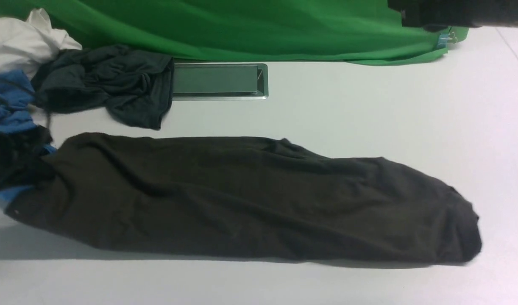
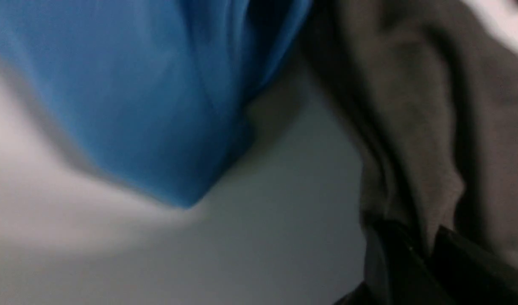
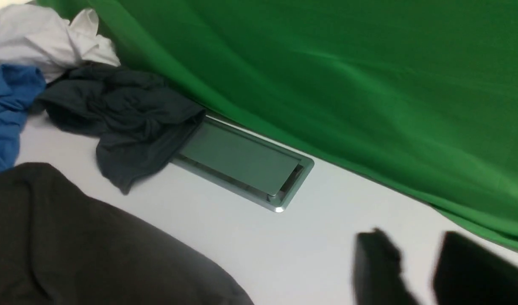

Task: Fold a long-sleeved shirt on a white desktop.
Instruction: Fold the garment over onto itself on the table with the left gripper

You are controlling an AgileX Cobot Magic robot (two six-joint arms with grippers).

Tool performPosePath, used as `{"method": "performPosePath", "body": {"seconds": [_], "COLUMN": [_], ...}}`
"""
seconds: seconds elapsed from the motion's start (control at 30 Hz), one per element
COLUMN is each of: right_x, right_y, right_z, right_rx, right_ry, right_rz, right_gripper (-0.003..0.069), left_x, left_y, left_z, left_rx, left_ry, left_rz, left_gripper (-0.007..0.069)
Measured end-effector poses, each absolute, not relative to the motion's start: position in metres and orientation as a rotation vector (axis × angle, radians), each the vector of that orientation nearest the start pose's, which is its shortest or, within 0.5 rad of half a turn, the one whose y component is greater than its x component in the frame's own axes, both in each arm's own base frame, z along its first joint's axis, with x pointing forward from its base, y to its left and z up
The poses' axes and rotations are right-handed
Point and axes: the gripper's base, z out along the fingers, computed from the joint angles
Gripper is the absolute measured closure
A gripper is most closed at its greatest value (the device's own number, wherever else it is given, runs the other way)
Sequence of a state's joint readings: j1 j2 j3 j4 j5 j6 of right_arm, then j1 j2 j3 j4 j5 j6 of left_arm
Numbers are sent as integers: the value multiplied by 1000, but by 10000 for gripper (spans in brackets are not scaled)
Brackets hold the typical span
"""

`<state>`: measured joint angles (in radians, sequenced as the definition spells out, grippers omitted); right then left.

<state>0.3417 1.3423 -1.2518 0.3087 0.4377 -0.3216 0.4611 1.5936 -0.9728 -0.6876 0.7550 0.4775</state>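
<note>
The long-sleeved shirt (image 1: 250, 199), dark charcoal-brown, lies as one long band across the white desktop (image 1: 369, 106). Its left end reaches a blurred black shape and the blue garment. In the left wrist view my left gripper (image 2: 426, 245) is shut, with a fold of the shirt's brown cloth (image 2: 411, 127) pinched between its dark fingers. My right gripper (image 3: 413, 243) hangs over bare desktop (image 3: 242, 228) near the green backdrop. Its two blurred fingers stand apart with nothing between them, well clear of the shirt (image 3: 93, 250). Only a dark piece of the right arm (image 1: 462, 12) shows in the front view, at the top right.
A pile at the far left holds a slate-grey garment (image 1: 110, 84), a blue garment (image 1: 9, 101) and a white cloth (image 1: 21, 40). A metal cable hatch (image 1: 218, 80) sits by the green backdrop (image 1: 242, 25). The blue garment (image 2: 157, 97) hangs close beside my left gripper.
</note>
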Motion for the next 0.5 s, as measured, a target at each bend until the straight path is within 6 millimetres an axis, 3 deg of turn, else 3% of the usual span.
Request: {"method": "performPosePath", "body": {"seconds": [0.1,0.23,0.33,0.43,0.5], "right_x": [284,283,277,269,263], "right_y": [114,113,111,108,106], "right_z": [390,393,401,417,429], "right_rx": [-462,-444,-437,-428,-422], "right_ry": [1959,1955,1926,1872,1832], "right_rz": [328,340,342,344,347], "right_gripper": [623,631,631,631,631], "left_x": [295,305,324,339,345], "left_y": [92,76,44,-9,-63], "left_z": [230,246,271,298,314], "left_rx": [-502,-413,-259,-67,105], "left_ry": [2459,2430,2427,2384,2347], "left_rz": [-655,-712,-701,-751,-810], "left_gripper": [577,577,577,577,577]}}
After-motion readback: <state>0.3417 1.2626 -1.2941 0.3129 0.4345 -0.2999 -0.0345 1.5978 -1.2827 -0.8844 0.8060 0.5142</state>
